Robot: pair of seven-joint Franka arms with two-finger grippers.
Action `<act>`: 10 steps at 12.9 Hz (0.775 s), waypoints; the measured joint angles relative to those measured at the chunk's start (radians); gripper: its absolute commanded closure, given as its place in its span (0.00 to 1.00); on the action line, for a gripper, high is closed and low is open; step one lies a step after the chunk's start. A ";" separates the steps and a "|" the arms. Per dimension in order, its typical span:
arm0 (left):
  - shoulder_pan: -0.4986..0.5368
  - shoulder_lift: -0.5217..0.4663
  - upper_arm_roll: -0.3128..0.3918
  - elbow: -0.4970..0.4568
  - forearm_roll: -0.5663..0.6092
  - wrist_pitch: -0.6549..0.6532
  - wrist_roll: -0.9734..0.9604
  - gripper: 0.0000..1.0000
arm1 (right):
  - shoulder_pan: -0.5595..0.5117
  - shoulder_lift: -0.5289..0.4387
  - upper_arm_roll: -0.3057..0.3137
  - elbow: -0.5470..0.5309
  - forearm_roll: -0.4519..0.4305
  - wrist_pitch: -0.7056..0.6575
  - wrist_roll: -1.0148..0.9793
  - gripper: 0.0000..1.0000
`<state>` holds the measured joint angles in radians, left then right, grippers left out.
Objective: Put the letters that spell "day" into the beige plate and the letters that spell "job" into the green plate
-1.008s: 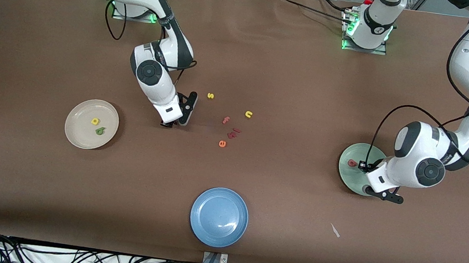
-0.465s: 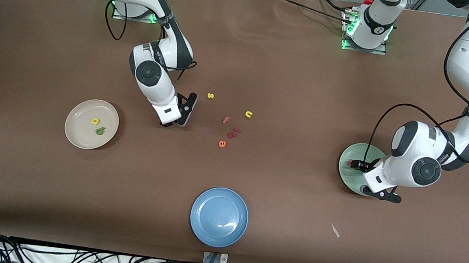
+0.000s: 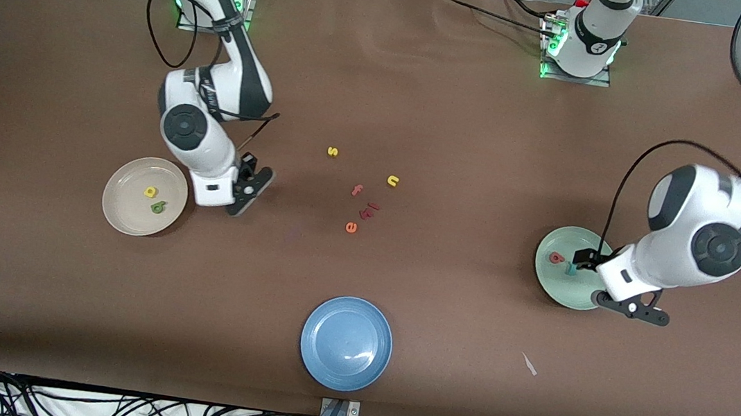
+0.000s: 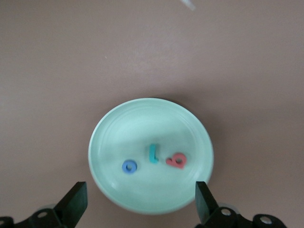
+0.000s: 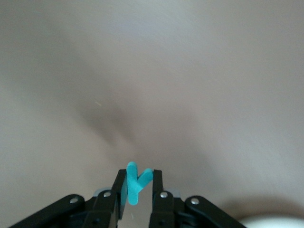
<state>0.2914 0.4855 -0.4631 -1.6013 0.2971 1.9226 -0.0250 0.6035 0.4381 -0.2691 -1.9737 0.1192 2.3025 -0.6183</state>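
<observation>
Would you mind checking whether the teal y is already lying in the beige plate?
No, the teal y is pinched between the right gripper's fingers, and the beige plate holds only the yellow a and green d.

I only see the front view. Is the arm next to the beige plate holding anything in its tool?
Observer: Yes. The right tool is shut on the teal y, pinched between its fingers.
Operator: I count two letters in the green plate. Is that all?
Observer: No, three. A blue o lies in the green plate beside the teal j and the red b; the arm hides it from you.
Operator: Is the other tool holding a letter too?
Observer: No. The left tool is open and empty, over the green plate.
</observation>
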 measured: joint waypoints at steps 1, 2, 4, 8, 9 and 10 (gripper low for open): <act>-0.001 -0.043 -0.027 0.044 -0.015 -0.081 -0.001 0.00 | 0.000 -0.006 -0.042 -0.001 0.000 -0.023 0.032 1.00; -0.002 -0.074 -0.043 0.106 -0.051 -0.166 -0.002 0.00 | -0.001 -0.008 -0.086 -0.004 0.000 -0.038 0.053 1.00; -0.001 -0.107 -0.049 0.251 -0.100 -0.351 -0.001 0.00 | -0.006 -0.008 -0.156 -0.017 0.000 -0.047 0.103 1.00; -0.005 -0.133 -0.033 0.384 -0.124 -0.463 0.011 0.00 | -0.017 0.001 -0.196 -0.033 0.000 -0.043 0.264 0.87; -0.043 -0.146 0.021 0.383 -0.160 -0.465 0.011 0.00 | -0.022 0.010 -0.198 -0.033 0.000 -0.030 0.279 0.43; -0.101 -0.160 0.109 0.375 -0.223 -0.465 0.010 0.00 | -0.031 0.022 -0.198 -0.033 0.000 -0.008 0.288 0.00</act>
<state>0.1905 0.3257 -0.3540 -1.2259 0.0744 1.4577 -0.0145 0.5722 0.4598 -0.4674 -2.0072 0.1196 2.2941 -0.3300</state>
